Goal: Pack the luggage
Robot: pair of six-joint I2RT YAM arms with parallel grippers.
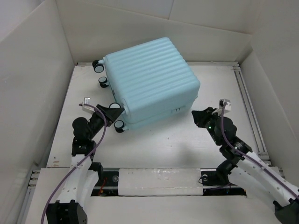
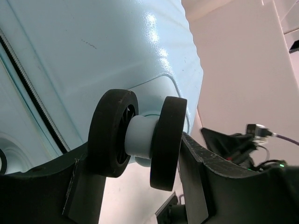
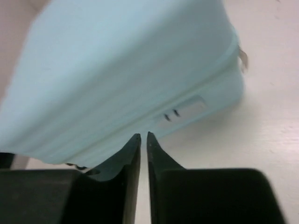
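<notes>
Arms both reach forward off the near edge of the table (image 1: pixel 163 144); the left one bends low and angles inward, its left gripper (image 2: pixel 138 154) pinching a twin caster wheel (image 2: pixel 140 135) at the near left corner of the luggage (image 1: pixel 154 79), one finger against each black disc; the right arm stretches up toward the case's near right corner, the right gripper (image 3: pixel 144 137) parted by only a thin slit with nothing between, tips just beside the shell under a recessed panel (image 3: pixel 184 109), contact unclear; the luggage lies closed, ribbed face up, wheels to the left, at the far middle of the table, its far left corner close to the back wall (image 1: pixel 140 32); bare tabletop lies between it and the arm bases, side walls (image 1: pixel 37 70) near.
</notes>
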